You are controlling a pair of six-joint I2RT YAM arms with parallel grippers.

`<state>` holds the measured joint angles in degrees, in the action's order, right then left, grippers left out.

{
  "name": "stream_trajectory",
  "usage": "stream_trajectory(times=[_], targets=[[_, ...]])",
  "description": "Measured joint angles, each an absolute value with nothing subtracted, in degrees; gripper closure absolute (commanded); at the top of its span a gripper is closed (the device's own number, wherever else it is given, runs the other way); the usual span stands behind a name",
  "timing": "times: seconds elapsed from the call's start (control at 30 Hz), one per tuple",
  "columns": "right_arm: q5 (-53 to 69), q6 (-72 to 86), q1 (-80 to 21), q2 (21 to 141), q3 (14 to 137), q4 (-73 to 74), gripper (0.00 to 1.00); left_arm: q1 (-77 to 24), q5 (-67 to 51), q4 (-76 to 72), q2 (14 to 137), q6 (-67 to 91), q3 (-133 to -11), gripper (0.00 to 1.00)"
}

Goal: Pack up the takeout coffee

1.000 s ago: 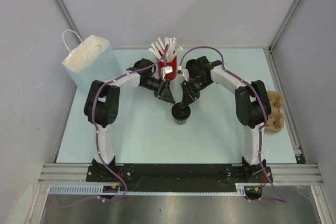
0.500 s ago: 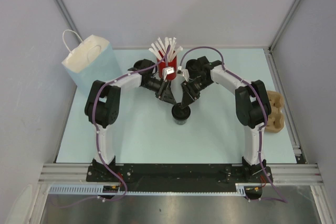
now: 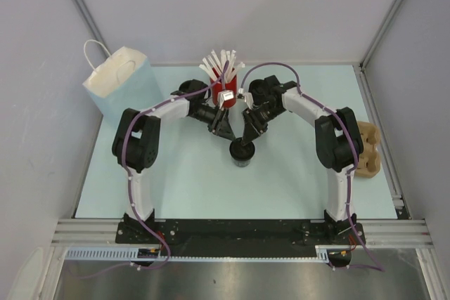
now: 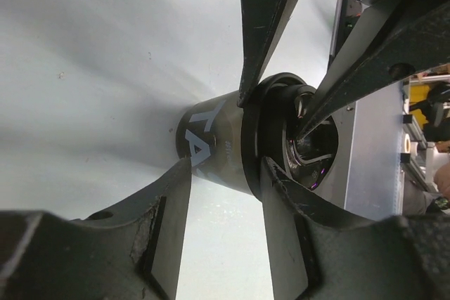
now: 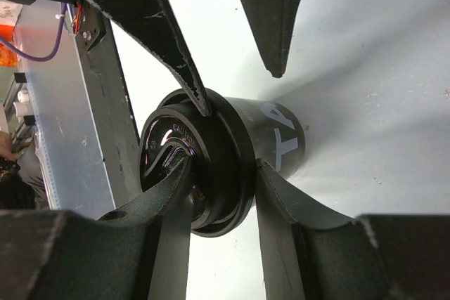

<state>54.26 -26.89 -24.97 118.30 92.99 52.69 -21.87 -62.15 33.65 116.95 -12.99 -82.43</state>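
pale mint tabletop (image 3: 183,187) under everything. red cup of white sticks (image 3: 216,89) at back centre. small round black lidded takeout coffee cup (image 3: 242,154) upright mid-table, nearer arms. right gripper (image 5: 221,166) pinching lid rim (one finger on top, one outside). left gripper (image 4: 225,166) spread, one tip against lid rim.

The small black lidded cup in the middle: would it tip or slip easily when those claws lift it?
The small black lidded disposable cup stands upright on the pale table, so a sideways nudge might tip it. Round, it would likely roll. Its glossy lid may be slippery to pinch.
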Motion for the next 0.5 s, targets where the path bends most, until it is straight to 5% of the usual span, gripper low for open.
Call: stream_trajectory(times=[0.5], targets=[[53.65,-25.93,-24.99,116.66,90.39,49.80,0.64,-23.31,-56.86,33.43,114.61,-13.23,-81.54,0.53]])
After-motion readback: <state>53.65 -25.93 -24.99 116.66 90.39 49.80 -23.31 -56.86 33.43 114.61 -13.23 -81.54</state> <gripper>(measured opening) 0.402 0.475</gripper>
